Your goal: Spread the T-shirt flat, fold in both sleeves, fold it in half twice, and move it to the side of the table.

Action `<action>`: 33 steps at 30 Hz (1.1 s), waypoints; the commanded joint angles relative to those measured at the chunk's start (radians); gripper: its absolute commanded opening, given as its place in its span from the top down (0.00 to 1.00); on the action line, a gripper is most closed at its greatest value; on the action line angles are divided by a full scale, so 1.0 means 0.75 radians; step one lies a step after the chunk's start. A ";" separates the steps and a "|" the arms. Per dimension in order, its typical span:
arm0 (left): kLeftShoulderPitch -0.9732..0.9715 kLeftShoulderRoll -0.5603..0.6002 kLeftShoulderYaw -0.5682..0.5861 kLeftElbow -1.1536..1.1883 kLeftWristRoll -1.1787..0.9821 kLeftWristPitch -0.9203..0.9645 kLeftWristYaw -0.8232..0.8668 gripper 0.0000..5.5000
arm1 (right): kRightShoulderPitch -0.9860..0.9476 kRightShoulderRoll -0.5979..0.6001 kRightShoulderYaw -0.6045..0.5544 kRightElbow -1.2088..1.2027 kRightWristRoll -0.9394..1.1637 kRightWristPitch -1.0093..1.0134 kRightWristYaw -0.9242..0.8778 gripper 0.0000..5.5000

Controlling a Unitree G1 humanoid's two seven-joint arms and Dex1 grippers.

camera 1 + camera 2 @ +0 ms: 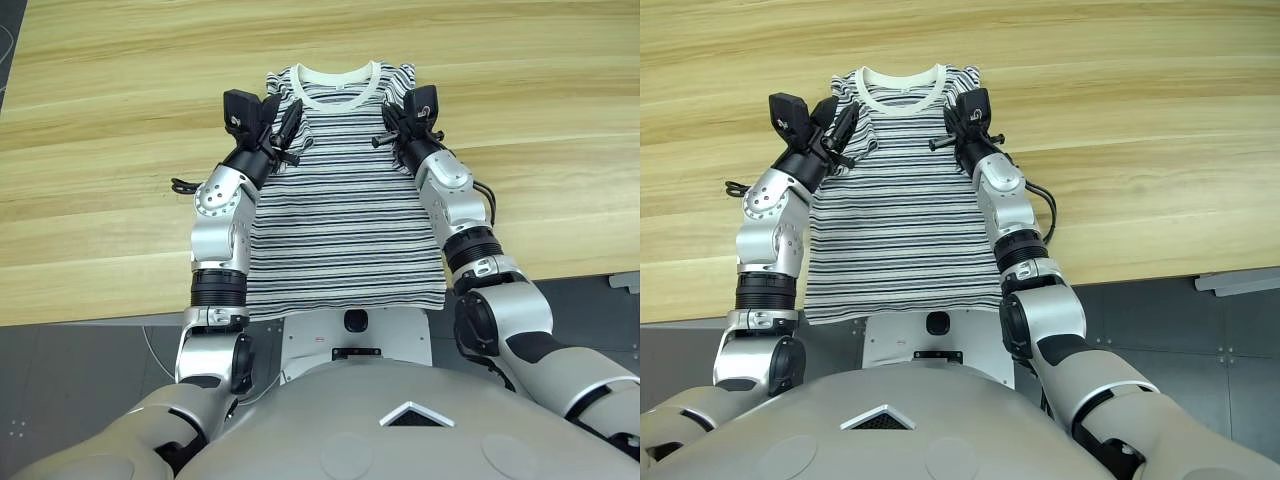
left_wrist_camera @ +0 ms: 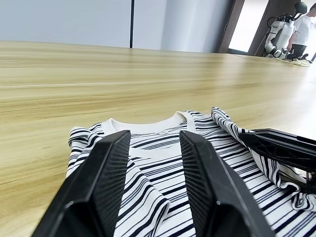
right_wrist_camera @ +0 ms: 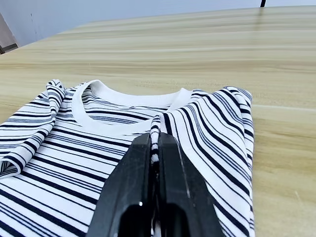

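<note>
Left claw [image 1: 281, 110]: hangs low over the left shoulder of the T-shirt [image 1: 345, 220], a bit in from that side edge. Its 2 fingers [image 2: 106, 173] are part open w/ nothing btwn them. In the left wrist view the striped cloth & neckline show through the gap. Can't tell if the tips touch the cloth.

T-shirt: white w/ dark stripes & a plain white collar [image 1: 338, 85]. It lies front up on the wooden desk [image 1: 120, 100], approx centred before the robot, btwn the 2 arms. The long axis runs straight away from the robot, w/ the collar at the far end & the hem [image 1: 345, 305] at the near end, right at the desk's near edge. Stripes run across, side to side. The body lies mostly flat. The outline is approx a rectangle, a bit wider at the hem. At both shoulders the cloth is doubled inward, w/ a rumpled fold at each far corner. Each forearm covers part of a side edge.

Right claw [image 1: 393, 118]: over the right shoulder, just beside the collar. Its fingers are pressed together, pinching a narrow ridge of striped cloth [image 3: 155, 129] that stands up btwn the tips. The ridge sits just short of the collar, on the robot's side of it. In the left wrist view this claw shows as a dark shape low over the shirt's right side.
</note>
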 commanded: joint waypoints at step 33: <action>0.403 1.017 -0.090 0.208 0.531 -2.124 -0.784 0.66 | 0.752 -1.098 -0.076 -0.551 -0.661 -1.982 0.804 0.42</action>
